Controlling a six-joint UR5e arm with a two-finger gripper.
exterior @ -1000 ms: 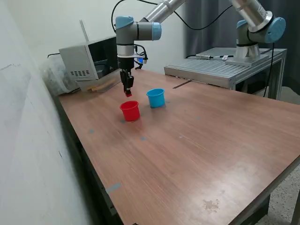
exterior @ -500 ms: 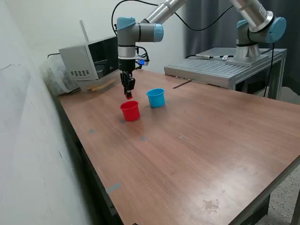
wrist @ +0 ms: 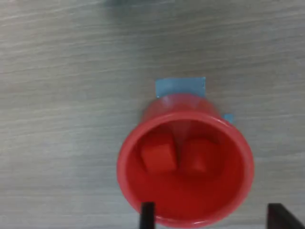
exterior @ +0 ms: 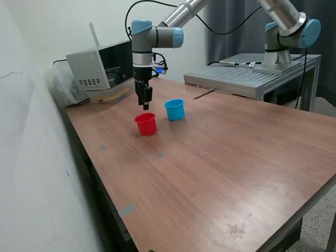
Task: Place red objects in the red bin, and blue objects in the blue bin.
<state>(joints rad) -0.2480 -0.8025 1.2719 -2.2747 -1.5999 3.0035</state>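
The red cup (exterior: 146,125) stands on the wooden table (exterior: 220,168), with the light-blue cup (exterior: 175,109) close by on the exterior view's right. My gripper (exterior: 146,105) hangs straight above the red cup, open and empty. In the wrist view the red cup (wrist: 181,102) holds two red cubes (wrist: 157,155) (wrist: 200,155) side by side on its bottom. My gripper (wrist: 212,210) shows as two dark fingertips (wrist: 147,213) set wide apart over the cup's rim. No dark-blue cubes are in view; the inside of the blue cup is hidden.
A white box-like appliance (exterior: 97,68) and a flat board stand at the table's back. A grey metal platform (exterior: 247,76) carries a second arm (exterior: 286,37). A wall runs along the exterior view's left. A blue tape mark (wrist: 180,87) lies by the red cup.
My gripper held a red cube above the red cup and moved slightly to the exterior view's right. It has opened, and the cube now lies in the red cup.
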